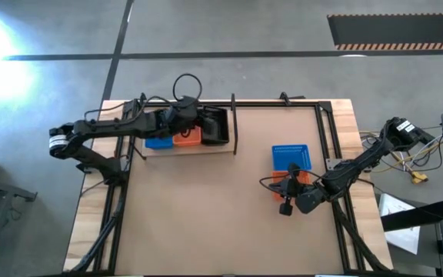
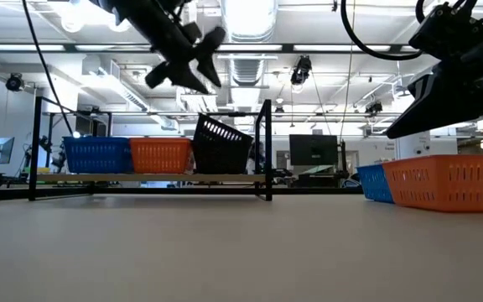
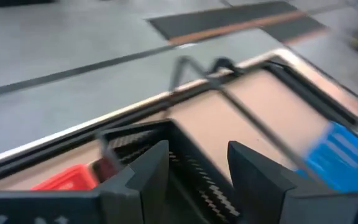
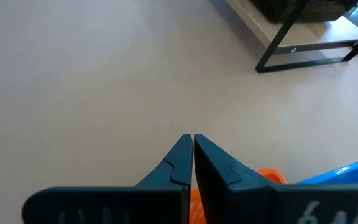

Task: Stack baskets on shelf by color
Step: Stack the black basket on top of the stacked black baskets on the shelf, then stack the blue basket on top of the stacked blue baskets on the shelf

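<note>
On the shelf (image 1: 223,148) at the far left stand a blue basket (image 2: 97,154), an orange basket (image 2: 161,155) and a black basket (image 2: 220,144). The black one sits tilted, its side toward the orange basket raised and its other lower edge on the board. My left gripper (image 2: 187,65) hangs open above the black basket (image 3: 185,163), clear of it. At the right of the table lie another blue basket (image 1: 291,156) and an orange basket (image 1: 301,178). My right gripper (image 1: 286,203) is shut, over the left edge of that orange basket (image 4: 267,177), above the table.
Thin black rods (image 1: 234,123) edge the shelf and stand upright at its right end (image 2: 267,149), beside the black basket. The brown tabletop (image 1: 206,208) lies bare between the shelf and the two loose baskets. Cables (image 1: 418,158) lie beyond the table's right edge.
</note>
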`<state>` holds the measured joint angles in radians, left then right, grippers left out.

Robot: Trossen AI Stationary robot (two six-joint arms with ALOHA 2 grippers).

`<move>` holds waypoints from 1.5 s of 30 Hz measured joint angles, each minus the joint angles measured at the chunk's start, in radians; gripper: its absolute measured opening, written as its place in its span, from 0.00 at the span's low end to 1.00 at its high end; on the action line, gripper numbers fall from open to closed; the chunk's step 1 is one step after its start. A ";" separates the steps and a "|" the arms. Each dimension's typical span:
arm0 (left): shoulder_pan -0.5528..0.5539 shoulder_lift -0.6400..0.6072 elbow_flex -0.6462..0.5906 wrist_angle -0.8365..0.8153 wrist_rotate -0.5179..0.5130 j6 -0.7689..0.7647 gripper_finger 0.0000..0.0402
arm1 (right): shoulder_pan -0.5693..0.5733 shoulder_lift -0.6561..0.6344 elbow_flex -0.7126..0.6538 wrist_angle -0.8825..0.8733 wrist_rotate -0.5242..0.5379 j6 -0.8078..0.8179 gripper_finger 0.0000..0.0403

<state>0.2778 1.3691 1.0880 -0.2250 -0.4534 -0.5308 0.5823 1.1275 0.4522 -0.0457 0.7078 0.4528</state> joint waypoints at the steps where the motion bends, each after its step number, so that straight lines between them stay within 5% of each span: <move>1: -0.003 -0.013 0.001 0.003 0.039 0.031 0.37 | 0.000 0.000 0.000 -0.001 0.000 0.000 0.02; 9: -0.099 0.008 -0.007 -0.009 0.219 0.189 0.37 | 0.000 0.000 0.000 0.000 0.000 0.000 0.02; 19: -0.106 0.137 -0.008 -0.121 0.076 0.192 0.37 | 0.000 0.000 0.000 0.007 0.000 0.000 0.02; 30: -0.136 0.091 0.021 -0.123 0.025 0.215 0.37 | 0.000 0.000 0.000 -0.002 0.000 -0.001 0.02; 38: -0.333 0.073 -0.008 -0.032 0.027 0.239 0.37 | 0.000 -0.034 0.000 -0.057 0.068 0.013 0.02; 45: -0.528 0.155 -0.097 0.242 -0.027 0.196 0.37 | -0.053 -0.139 0.018 -0.268 0.157 0.199 0.02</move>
<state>-0.2507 1.5237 0.9909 0.0165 -0.4802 -0.3351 0.5294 0.9886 0.4702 -0.3132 0.8650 0.6516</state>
